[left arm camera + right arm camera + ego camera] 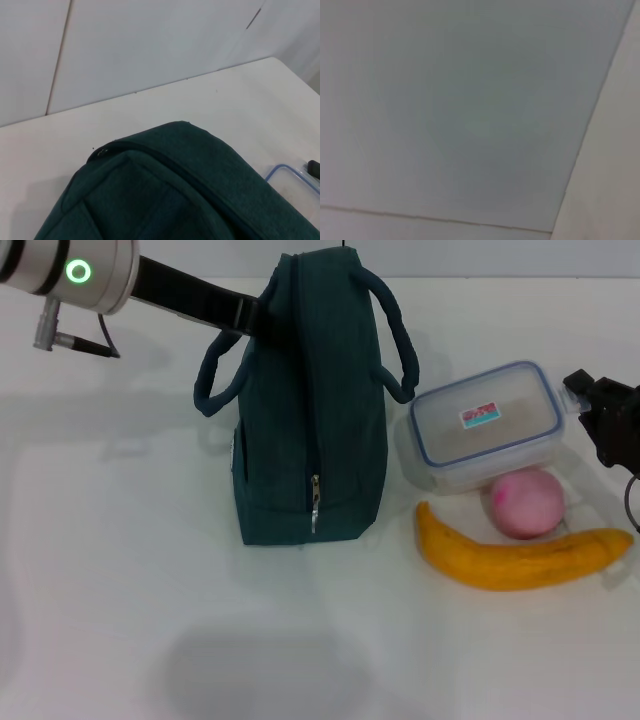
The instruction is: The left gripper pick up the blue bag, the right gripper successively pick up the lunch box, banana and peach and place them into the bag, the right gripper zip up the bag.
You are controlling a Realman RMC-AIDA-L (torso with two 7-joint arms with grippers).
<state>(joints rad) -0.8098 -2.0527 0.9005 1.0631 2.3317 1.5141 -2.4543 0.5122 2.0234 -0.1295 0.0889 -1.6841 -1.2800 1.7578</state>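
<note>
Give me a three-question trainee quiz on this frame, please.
1. True or false: the bag stands upright with its zip open.
2. Which item lies nearest the table's front edge? A. box B. peach C. banana
3. Fill in: the left gripper is at the bag's ____ end.

Key:
1. True; nothing is packed yet.
2. C. The peach sits between box and banana; the right gripper is beside the box.
3. Top, by the handles.
</note>
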